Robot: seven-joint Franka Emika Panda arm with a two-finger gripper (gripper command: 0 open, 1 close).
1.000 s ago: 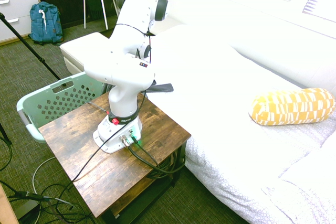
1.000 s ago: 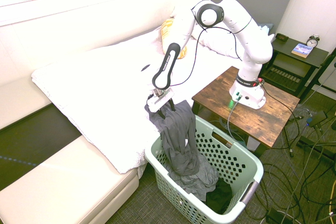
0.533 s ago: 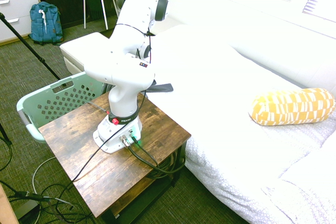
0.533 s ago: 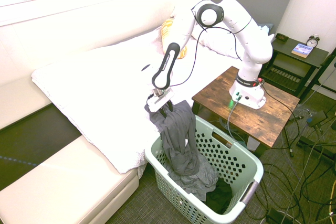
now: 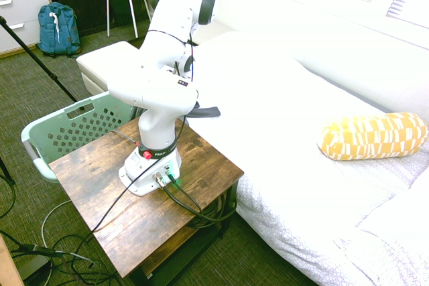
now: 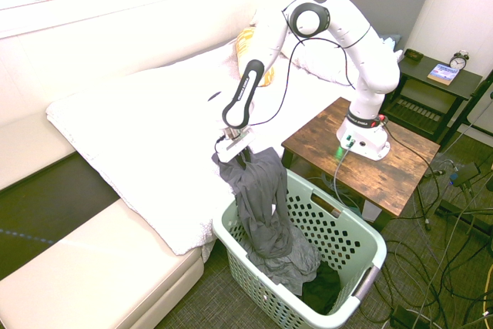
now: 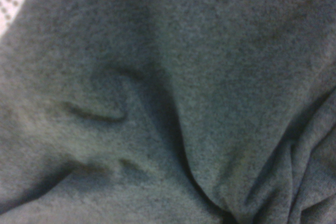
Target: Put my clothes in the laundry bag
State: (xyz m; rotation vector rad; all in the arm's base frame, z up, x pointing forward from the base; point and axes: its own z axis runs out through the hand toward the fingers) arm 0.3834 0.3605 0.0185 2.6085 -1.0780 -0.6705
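from my second exterior view, the end effector (image 6: 244, 157) looks pinched on the top of the grey garment (image 6: 260, 194), which trails toward 5 o'clock into the laundry basket (image 6: 248, 279). i'd guess i'm gripping there because that end's still by the bed (image 6: 139, 132) and needs lifting over the rim.

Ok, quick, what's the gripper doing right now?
Gripper: closed on the upper end of the dark grey garment, whose lower part hangs into the laundry basket.
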